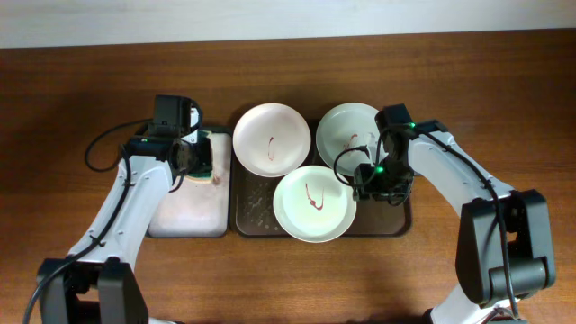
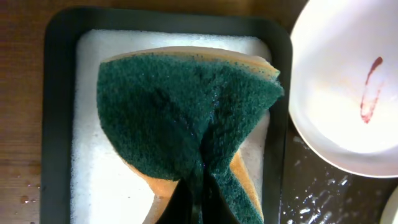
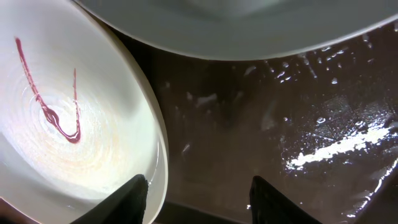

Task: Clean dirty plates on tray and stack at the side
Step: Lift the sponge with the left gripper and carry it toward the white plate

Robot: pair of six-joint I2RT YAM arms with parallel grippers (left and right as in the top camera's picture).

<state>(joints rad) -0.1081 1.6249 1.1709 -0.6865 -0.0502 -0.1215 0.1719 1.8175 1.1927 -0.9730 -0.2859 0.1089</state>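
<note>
Left gripper [image 2: 196, 200] pinches a folded, scratchy green sponge [image 2: 180, 106]; right gripper [image 3: 196, 199] gapes half open, glossy round plate [image 3: 56, 112] at nine o'clock.

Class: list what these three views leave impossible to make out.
Right wrist: the right gripper, all but its fingertips cut off by the bottom edge; contact with the front plate unclear.
Overhead: part of the back right plate, covered by the right arm.
Left wrist: white tray floor beneath the sponge.
</note>
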